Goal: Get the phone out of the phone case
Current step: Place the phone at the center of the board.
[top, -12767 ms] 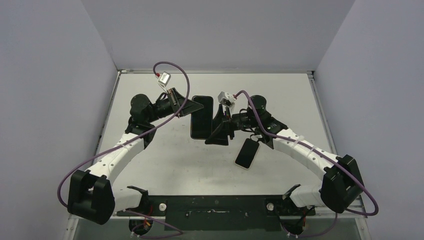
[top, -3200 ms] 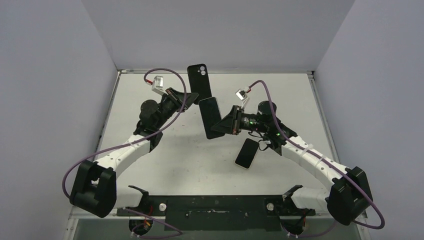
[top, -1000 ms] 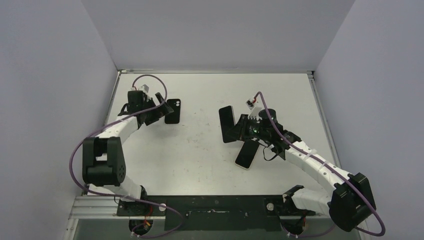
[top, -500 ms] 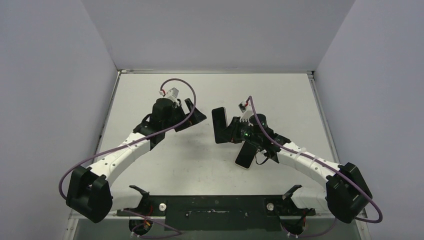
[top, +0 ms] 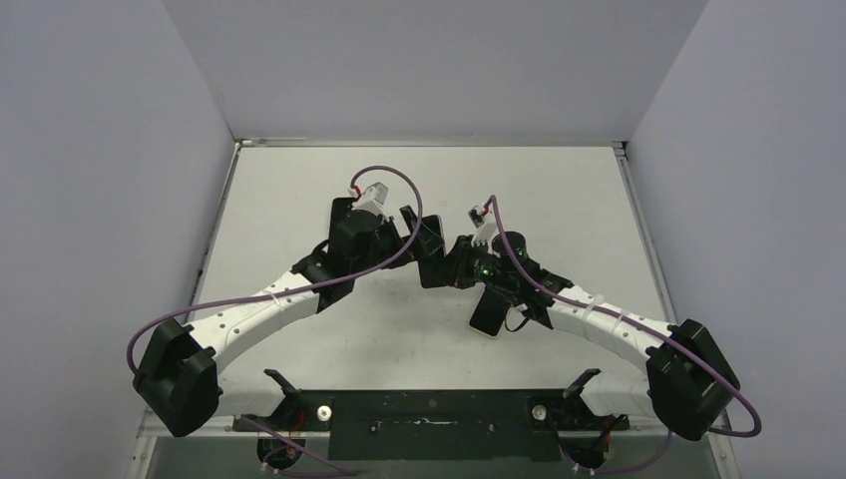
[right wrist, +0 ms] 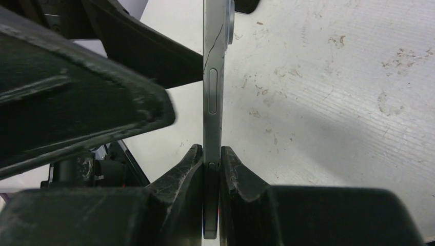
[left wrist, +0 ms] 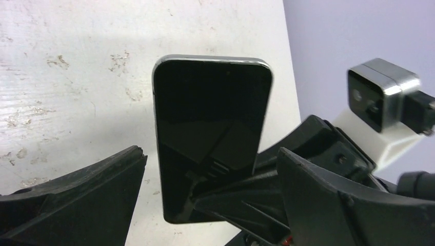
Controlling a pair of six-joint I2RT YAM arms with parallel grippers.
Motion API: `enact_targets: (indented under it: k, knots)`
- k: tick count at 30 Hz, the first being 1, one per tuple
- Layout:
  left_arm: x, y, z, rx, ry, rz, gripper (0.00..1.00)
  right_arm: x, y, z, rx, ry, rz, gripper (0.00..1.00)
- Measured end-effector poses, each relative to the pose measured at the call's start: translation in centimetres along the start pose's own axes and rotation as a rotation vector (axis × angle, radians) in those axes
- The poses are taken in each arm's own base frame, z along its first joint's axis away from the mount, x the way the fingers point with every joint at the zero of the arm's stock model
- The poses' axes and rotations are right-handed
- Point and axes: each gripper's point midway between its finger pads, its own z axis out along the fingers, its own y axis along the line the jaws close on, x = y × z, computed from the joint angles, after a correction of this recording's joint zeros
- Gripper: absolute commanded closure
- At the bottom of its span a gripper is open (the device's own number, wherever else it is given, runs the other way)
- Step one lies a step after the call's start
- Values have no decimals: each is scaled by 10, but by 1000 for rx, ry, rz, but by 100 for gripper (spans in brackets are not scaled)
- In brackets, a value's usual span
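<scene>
Gripper status, overhead view: my right gripper is closed tight on the lower end of the phone, a thin dark-glass slab with a grey metal rim. It holds the phone upright above the white table, near the table's middle. My left gripper is spread fully and holds nothing; it sits right at the phone's upper part. A second dark flat handset with a pale rim lies on the table, partly under my right forearm. The phone case lies on the table, partly hidden behind my left gripper. The phone looks bare, so I judge the extraction done and a hand-over to be the step in hand.

Left wrist view: the screen faces my camera, centred between my two black fingers, neither touching it. Procedure: advance until both fingers overlap the long edges, clear of the right gripper, then close squarely.

Right wrist view: the phone stands edge-on, pinched across its faces, its side button above my pads. Procedure: hold this clamp until the left grip is firm, and release only then. Risk, in my judgement: closing off-centre would twist the phone in this narrow pinch.
</scene>
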Motion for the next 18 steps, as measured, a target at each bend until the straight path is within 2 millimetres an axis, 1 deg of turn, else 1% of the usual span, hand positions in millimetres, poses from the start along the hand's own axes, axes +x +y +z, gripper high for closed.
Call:
enact_targets:
  k: [4,8,10,11,13,15,16,17,18]
  knots:
    - [7,10,9,-38,6,15,3,2,6,1,-19,0,-10,100]
    - [12,15,14,-61,9,37,3,3,10,2,-31,-2,-17,100]
    - [12,16,15,-66,5,45,7,4,11,3,-35,0,-19,100]
    - [12,16,15,-67,4,48,11,4,12,3,-36,0,-22,100]
    - [12,15,15,-67,1,56,22,5,13,3,-38,2,-26,100]
    - [11,15,15,-68,-2,66,37,7,14,4,-40,6,-30,91]
    - [10,13,15,-66,-2,73,48,8,14,4,-40,9,-31,87]
    - [11,13,14,-71,-1,80,56,8,13,4,-39,8,-32,83]
    - [10,13,14,-75,0,86,63,8,13,5,-40,8,-34,77]
